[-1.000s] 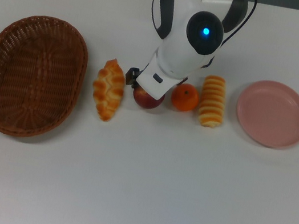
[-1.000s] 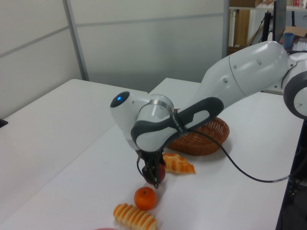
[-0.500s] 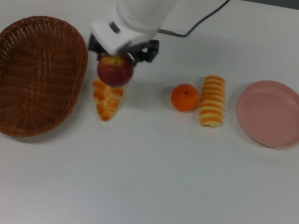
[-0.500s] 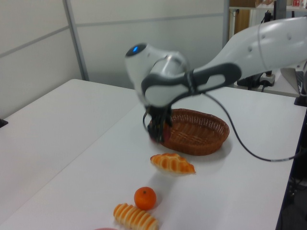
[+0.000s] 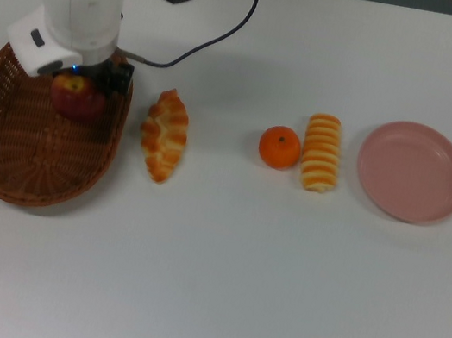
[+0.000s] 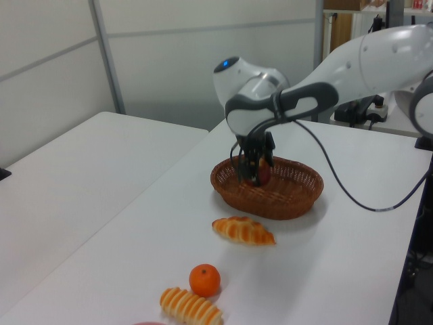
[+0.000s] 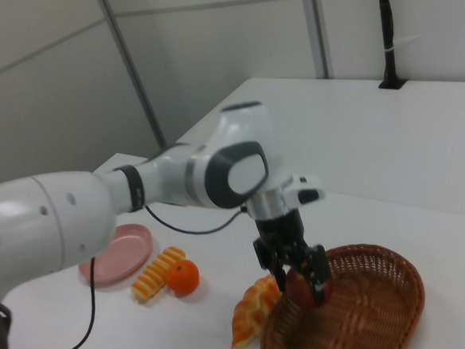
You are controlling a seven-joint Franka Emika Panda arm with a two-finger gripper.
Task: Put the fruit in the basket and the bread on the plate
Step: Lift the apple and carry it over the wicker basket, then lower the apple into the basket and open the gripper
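Observation:
My gripper (image 5: pixel 78 92) (image 6: pixel 256 170) (image 7: pixel 306 286) is shut on the red apple (image 5: pixel 78 97) (image 6: pixel 259 171) (image 7: pixel 303 288) and holds it over the brown wicker basket (image 5: pixel 9 157) (image 6: pixel 291 196) (image 7: pixel 377 308), near the rim at the top view's upper right of it. The orange mandarin (image 5: pixel 280 147) (image 6: pixel 204 279) (image 7: pixel 182 277) sits on the table beside the striped roll (image 5: pixel 322 152) (image 6: pixel 190 306) (image 7: pixel 156 274). The braided loaf (image 5: pixel 165 134) (image 6: pixel 243 230) (image 7: pixel 254 308) lies just outside the basket. At the top view's right stands the pink plate (image 5: pixel 412 171) (image 7: pixel 118 253), with nothing on it.
The arm's black cable (image 5: pixel 224 33) (image 6: pixel 338 183) hangs in a loop beside the basket. The white table (image 5: pixel 277 274) stretches wide in front of the row of objects.
The gripper has carried the apple from above the braided loaf leftward in the top view, to over the basket, and lower. Nothing else has moved.

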